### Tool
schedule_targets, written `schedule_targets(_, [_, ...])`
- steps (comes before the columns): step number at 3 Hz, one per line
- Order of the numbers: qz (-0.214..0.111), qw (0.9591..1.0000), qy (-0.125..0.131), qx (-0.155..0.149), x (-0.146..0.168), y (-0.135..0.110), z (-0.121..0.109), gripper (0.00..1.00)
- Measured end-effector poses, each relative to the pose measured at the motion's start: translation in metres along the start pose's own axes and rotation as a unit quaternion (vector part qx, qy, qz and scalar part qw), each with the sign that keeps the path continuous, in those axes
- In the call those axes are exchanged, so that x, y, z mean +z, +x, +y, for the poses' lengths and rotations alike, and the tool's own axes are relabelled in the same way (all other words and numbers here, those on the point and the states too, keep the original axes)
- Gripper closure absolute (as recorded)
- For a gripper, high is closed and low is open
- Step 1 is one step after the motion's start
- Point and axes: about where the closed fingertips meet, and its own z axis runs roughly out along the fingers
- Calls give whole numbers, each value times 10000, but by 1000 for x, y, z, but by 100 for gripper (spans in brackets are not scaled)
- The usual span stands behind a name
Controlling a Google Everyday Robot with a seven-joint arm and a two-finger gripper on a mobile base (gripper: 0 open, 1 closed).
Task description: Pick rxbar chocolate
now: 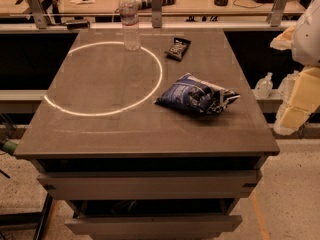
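Note:
The rxbar chocolate is a small flat black wrapper with whitish print. It lies on the far right part of the brown tabletop, just right of a white ring marked on the surface. My arm comes in at the right edge of the view, white above and pale yellow below. The gripper hangs off the table's right side, well clear of the bar and nearer to me than it. It holds nothing that I can see.
A large blue-and-white chip bag lies at the table's right middle, between the gripper and the bar. A clear water bottle stands upright at the far edge, left of the bar. A railing and desks stand behind the table. Drawers sit open below the front edge.

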Motion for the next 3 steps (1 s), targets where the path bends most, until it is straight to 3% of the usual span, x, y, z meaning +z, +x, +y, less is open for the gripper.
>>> schedule_targets(1, [0, 10000, 1, 0, 0, 0, 0, 0])
schedule_targets(2, [-168, 9993, -47, 328, -3, -1, -8, 0])
schedule_targets(3, [-325, 9986, -112, 390, -3, -5, -34, 0])
